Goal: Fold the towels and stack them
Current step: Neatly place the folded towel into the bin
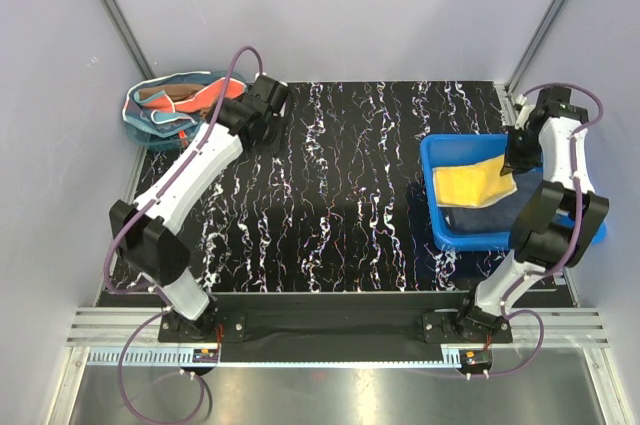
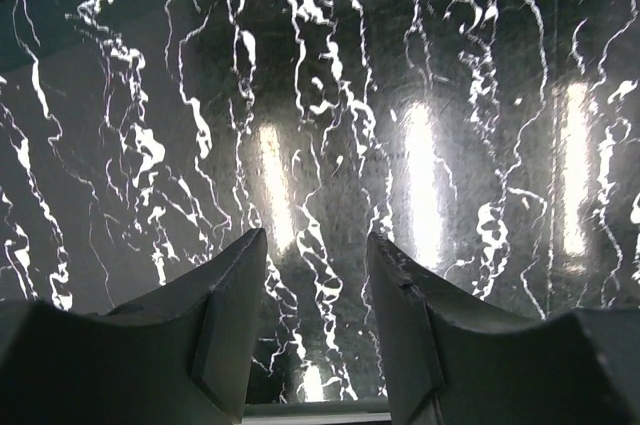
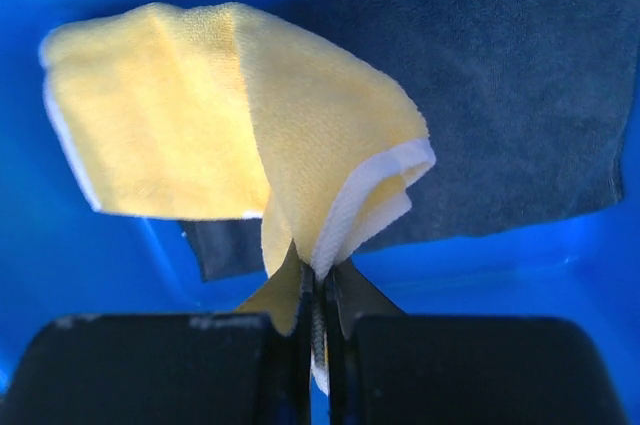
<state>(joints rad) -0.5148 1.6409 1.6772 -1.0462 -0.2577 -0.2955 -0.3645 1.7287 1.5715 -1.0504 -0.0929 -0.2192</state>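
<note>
Near, by the right edge of the black, white-veined table (image 1: 330, 205): rigid blue plastic bin (image 1: 447, 237), with a flat dark grey-blue cloth towel (image 3: 520, 105) on its floor. Over that, a small yellow terry towel (image 3: 190, 115), loosely folded, with white backing at 1 edge. Pinched by 1 corner in the right gripper (image 3: 318, 280), jaws pressed together on the cloth, no gap visible. Spread away from the jaws toward the table's middle, long axis roughly across the bin, partly over the dark towel. Probably the stacking step: lower and release squarely onto the dark one.

Farther off, toward the far-left corner: left gripper (image 2: 315, 275), jaws apart, nothing between them, only tabletop beneath. Beyond it, a teal mesh-sided basket (image 1: 128, 115) holding an orange-red towel (image 1: 212, 92). Right arm by far the nearer to the yellow towel.
</note>
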